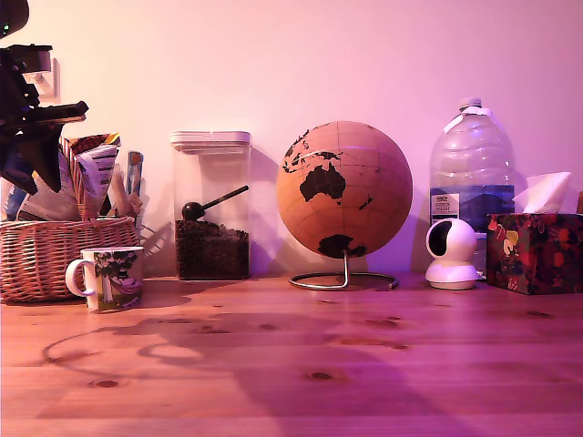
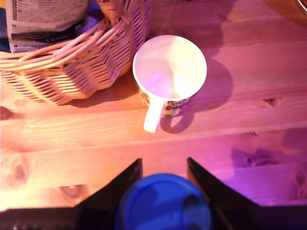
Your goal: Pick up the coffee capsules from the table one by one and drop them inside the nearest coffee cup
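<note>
At the exterior view's far left the arm hangs high above the wicker basket [image 1: 55, 255], its gripper [image 1: 32, 146] dark and hard to read from that side. The wrist view settles it — the gripper [image 2: 163, 170] has its 2 black fingers [image 2: 120, 184] closed against the sides of 1 blue coffee capsule [image 2: 163, 203], which sits between them, lifted off the wood.

Just beside the basket stands the coffee cup [image 1: 107, 277], handle toward the exterior view's left; seen from the wrist, the coffee cup [image 2: 169, 72] is empty, its white inside bare. The capsule is near it but not yet over the rim.

Further right, on the table [image 1: 364, 364], are a bean canister [image 1: 210, 205], a cork globe [image 1: 344, 189], a water bottle [image 1: 471, 164], a small white camera [image 1: 452, 253] and a tissue box [image 1: 535, 250]. No other capsule shows on the wood.

My reading: 1 pick is done and no drop is made — carrying over the cup and releasing is what is left.
</note>
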Tool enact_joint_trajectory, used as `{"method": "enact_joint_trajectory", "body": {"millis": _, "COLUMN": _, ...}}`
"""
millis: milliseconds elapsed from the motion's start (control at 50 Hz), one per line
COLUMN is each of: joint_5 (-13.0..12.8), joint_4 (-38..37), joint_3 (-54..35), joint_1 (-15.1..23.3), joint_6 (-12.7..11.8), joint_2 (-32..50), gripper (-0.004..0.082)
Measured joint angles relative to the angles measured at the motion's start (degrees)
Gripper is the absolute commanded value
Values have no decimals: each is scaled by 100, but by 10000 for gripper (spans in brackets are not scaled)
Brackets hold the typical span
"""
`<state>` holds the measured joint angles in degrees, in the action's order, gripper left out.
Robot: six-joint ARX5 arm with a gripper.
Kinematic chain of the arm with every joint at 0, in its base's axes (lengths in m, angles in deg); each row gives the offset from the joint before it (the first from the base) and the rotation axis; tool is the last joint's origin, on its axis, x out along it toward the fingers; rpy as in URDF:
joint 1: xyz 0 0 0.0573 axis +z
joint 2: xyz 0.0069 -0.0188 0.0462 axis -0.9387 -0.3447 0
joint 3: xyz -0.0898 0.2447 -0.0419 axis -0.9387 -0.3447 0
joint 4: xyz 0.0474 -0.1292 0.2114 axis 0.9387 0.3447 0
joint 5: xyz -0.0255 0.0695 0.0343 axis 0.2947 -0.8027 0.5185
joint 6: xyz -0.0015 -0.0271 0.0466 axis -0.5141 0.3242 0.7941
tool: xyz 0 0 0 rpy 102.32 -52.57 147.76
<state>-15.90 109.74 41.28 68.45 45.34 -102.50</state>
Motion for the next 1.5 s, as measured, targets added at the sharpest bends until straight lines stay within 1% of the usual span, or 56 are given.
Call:
{"method": "enact_joint_trajectory", "body": {"millis": 480, "joint_5": 28, "joint_4": -190, "joint_3": 0, "joint_1": 0, "joint_6": -2, "joint_2": 0, "gripper": 219}}
{"method": "enact_joint_trajectory", "body": {"millis": 620, "joint_5": 192, "joint_4": -426, "joint_3": 0, "joint_1": 0, "joint_6": -2, "joint_2": 0, "gripper": 219}}
{"method": "enact_joint_trajectory", "body": {"millis": 760, "joint_5": 437, "joint_4": -675, "joint_3": 0, "joint_1": -17, "joint_6": -2, "joint_2": 0, "gripper": 219}}
{"method": "enact_joint_trajectory", "body": {"millis": 940, "joint_5": 557, "joint_4": -940, "joint_3": 0, "joint_1": -199, "joint_6": -2, "joint_2": 0, "gripper": 219}}
{"method": "enact_joint_trajectory", "body": {"millis": 1100, "joint_5": 564, "joint_4": -1121, "joint_3": 0, "joint_1": -444, "joint_6": -2, "joint_2": 0, "gripper": 218}}
{"method": "enact_joint_trajectory", "body": {"millis": 1260, "joint_5": 564, "joint_4": -1163, "joint_3": 0, "joint_1": -599, "joint_6": -2, "joint_2": 0, "gripper": 218}}
{"method": "enact_joint_trajectory", "body": {"millis": 1380, "joint_5": 562, "joint_4": -1266, "joint_3": 0, "joint_1": -625, "joint_6": -2, "joint_2": -35, "gripper": 218}}
{"method": "enact_joint_trajectory", "body": {"millis": 1500, "joint_5": 562, "joint_4": -1268, "joint_3": 15, "joint_1": -612, "joint_6": -2, "joint_2": -254, "gripper": 218}}
